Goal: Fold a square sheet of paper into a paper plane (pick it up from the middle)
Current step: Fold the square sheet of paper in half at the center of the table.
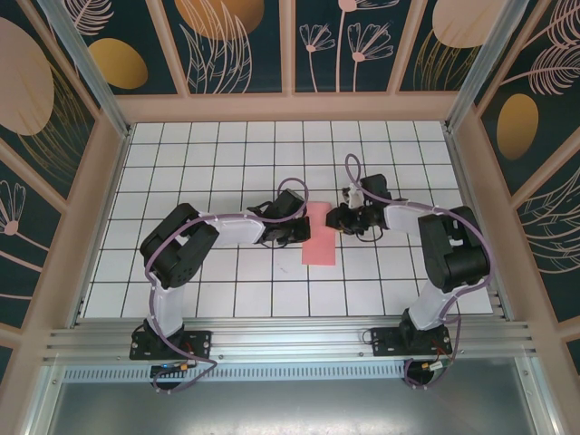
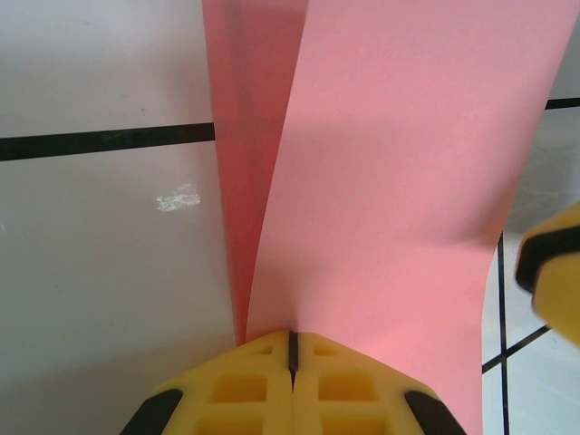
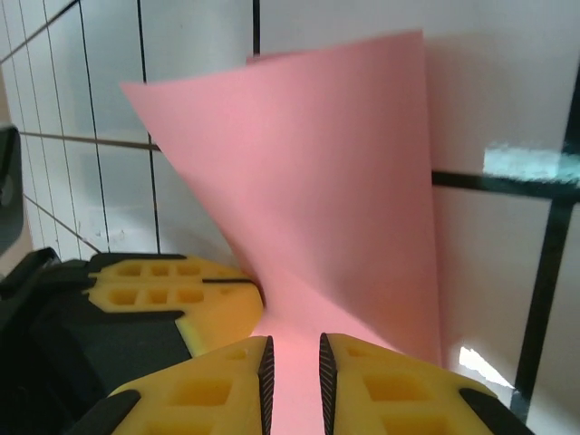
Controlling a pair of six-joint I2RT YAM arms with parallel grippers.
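White gridded worktop (image 1: pixel 194 295), mid-centre: square sheet of paper (image 1: pixel 319 234) doubled lengthwise between both arms, left gripper (image 2: pixel 292 355) jaws pressed shut on its edge, right gripper (image 3: pixel 292 362) jaws slightly spread around it; first fold underway, next likely flattening the crease.

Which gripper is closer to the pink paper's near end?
Neither clearly: both are by the paper at its far end, left gripper shut on it from the left, right gripper slightly open around it on the right.

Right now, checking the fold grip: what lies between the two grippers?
Only the pink paper lies between the left gripper and the right gripper, seen from the top camera; only the left wrist view shows its gripper pinching it.
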